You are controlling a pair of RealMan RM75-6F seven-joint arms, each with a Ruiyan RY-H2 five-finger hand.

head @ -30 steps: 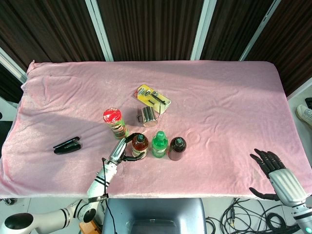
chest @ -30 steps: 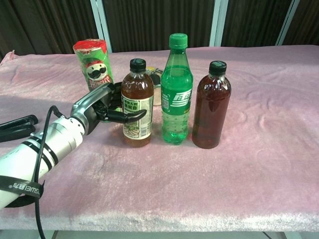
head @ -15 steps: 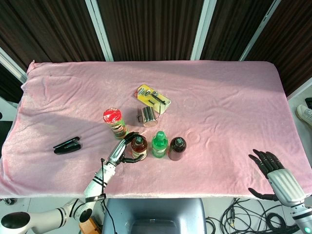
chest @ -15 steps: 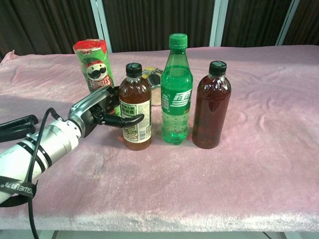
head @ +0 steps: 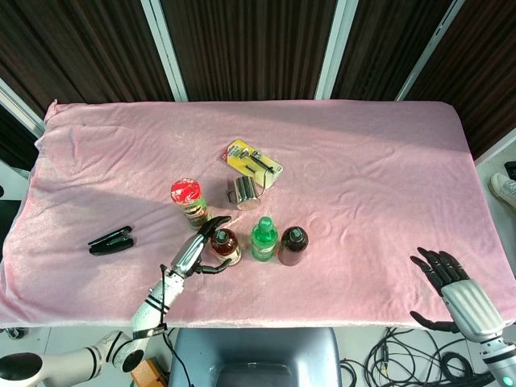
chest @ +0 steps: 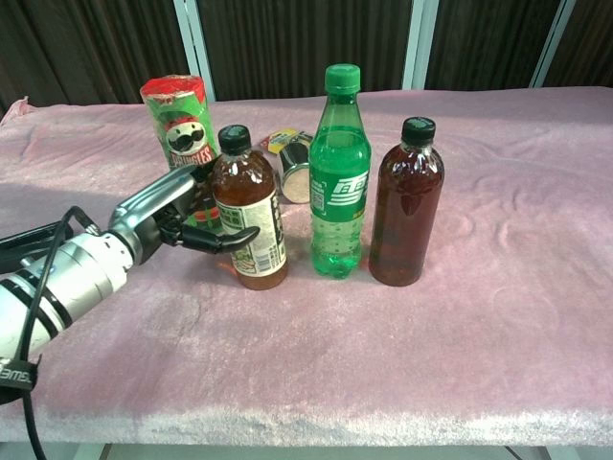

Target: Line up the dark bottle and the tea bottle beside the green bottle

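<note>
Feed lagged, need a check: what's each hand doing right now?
Left hand: holding the amber tea bottle with the black cap, which tilts left.
Right hand: open, fingers spread, holding nothing.

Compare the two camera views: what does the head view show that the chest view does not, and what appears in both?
Only the head view shows the right hand, open off the table's edge, and the whole yellow packet. Only the chest view shows the labels and that the tea bottle leans. Both show the left hand with fingers around the tea bottle, the green bottle, the dark bottle and the chips can.
</note>
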